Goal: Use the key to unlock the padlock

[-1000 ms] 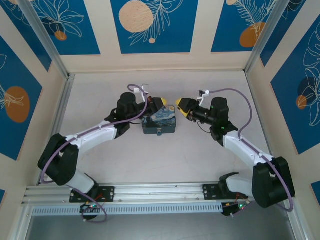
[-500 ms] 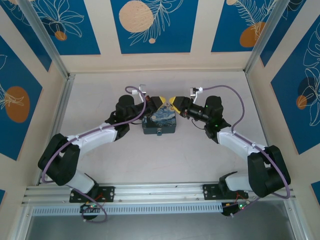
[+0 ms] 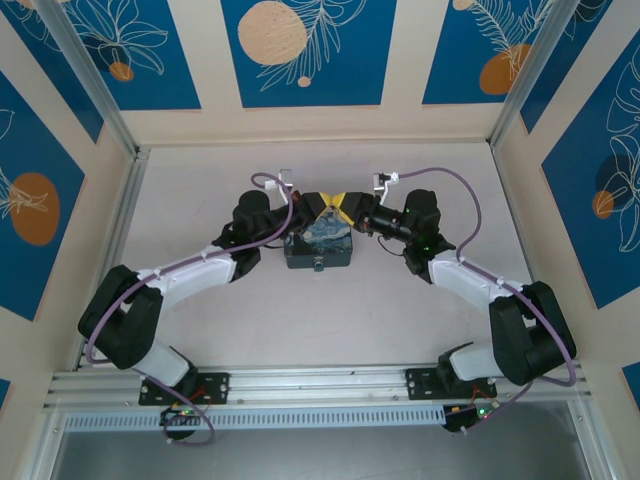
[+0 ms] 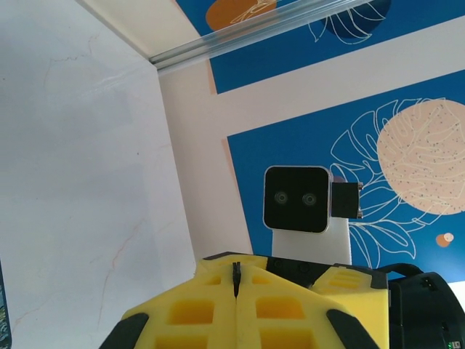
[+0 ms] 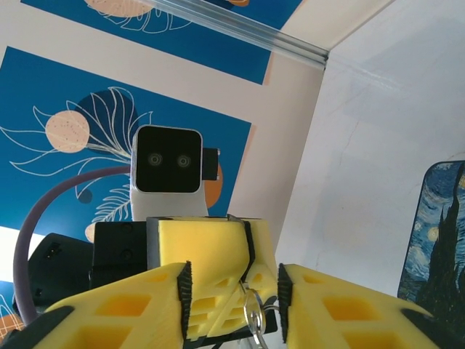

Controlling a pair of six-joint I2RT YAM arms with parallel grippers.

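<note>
Wall panels (image 5: 109,94) frame right gripper (image 5: 234,275) straddling a metal ring (image 5: 253,311).

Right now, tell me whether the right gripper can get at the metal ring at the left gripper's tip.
Probably yes: the right gripper is open, its fingers flanking the left gripper and the metal ring, with nothing between.

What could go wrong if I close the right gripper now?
1. The right gripper is open astride the left gripper's shut tips; closing may clamp those tips rather than the small metal loop hanging between them.
2. The left gripper pinches only a thin dark sliver at its very tips; a nudge could knock it loose onto the starry box below.
</note>
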